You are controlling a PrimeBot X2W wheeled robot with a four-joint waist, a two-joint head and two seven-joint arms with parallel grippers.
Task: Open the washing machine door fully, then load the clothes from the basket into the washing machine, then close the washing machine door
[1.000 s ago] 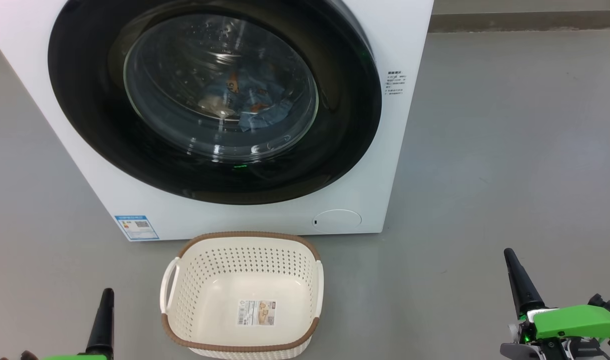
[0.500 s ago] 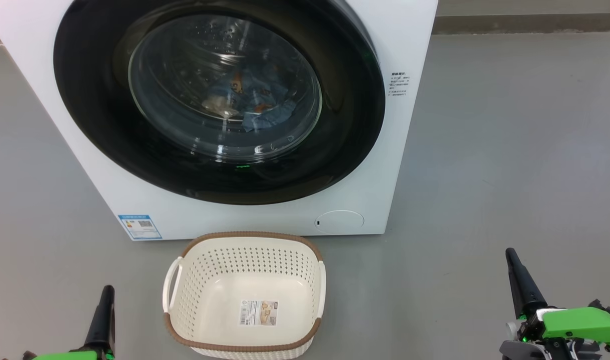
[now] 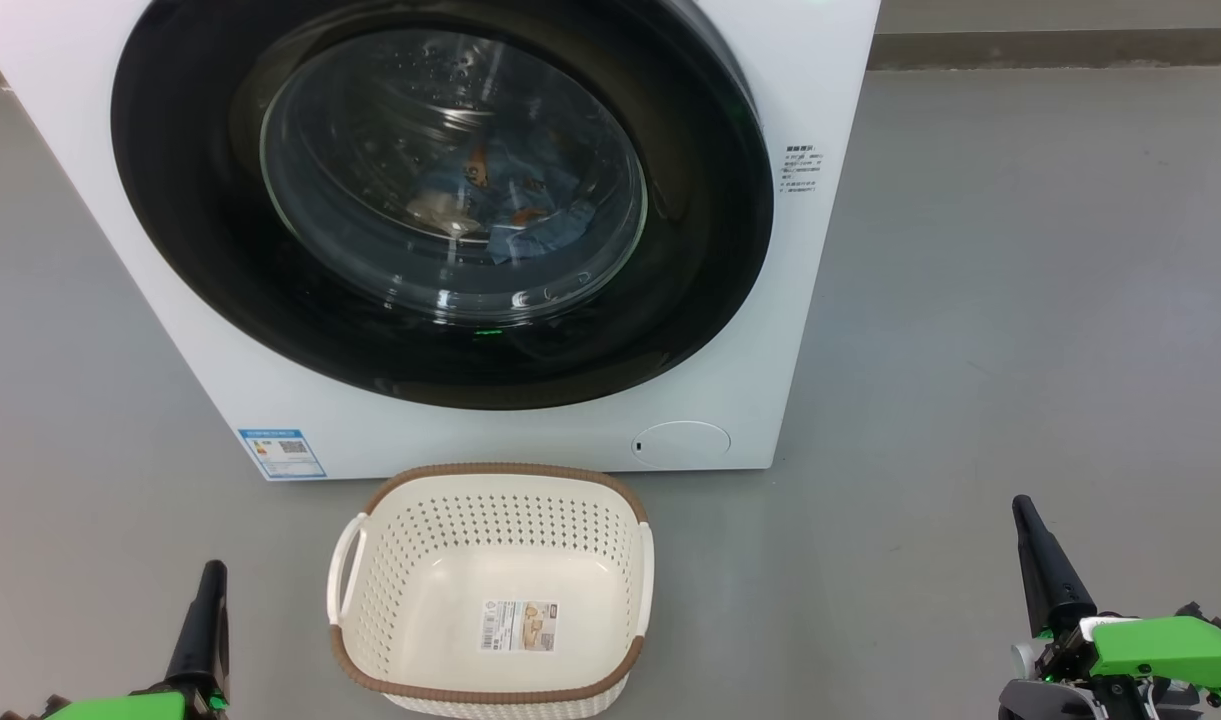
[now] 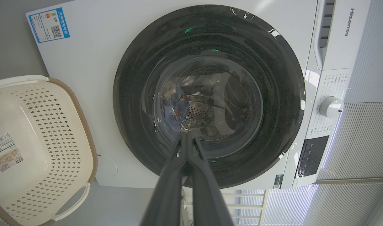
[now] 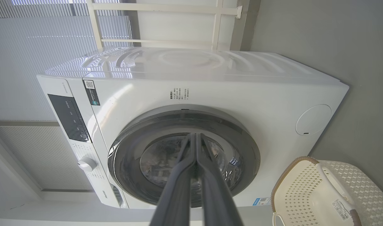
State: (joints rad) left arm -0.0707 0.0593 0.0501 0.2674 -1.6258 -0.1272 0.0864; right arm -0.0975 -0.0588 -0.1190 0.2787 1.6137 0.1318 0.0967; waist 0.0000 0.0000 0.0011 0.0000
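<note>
Raising left claw [image 3: 210,572] slightly, right claw [image 3: 1021,508] likewise pressed together; seemingly finishing, washing machine door [image 3: 440,200] closed over clothes [image 3: 515,215], needing no further move.

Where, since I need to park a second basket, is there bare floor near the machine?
Bare floor lies right of the washing machine and basket, reaching the right gripper, and left of the basket, up to the left gripper. Crowded: the thin strip between basket and machine front.
</note>
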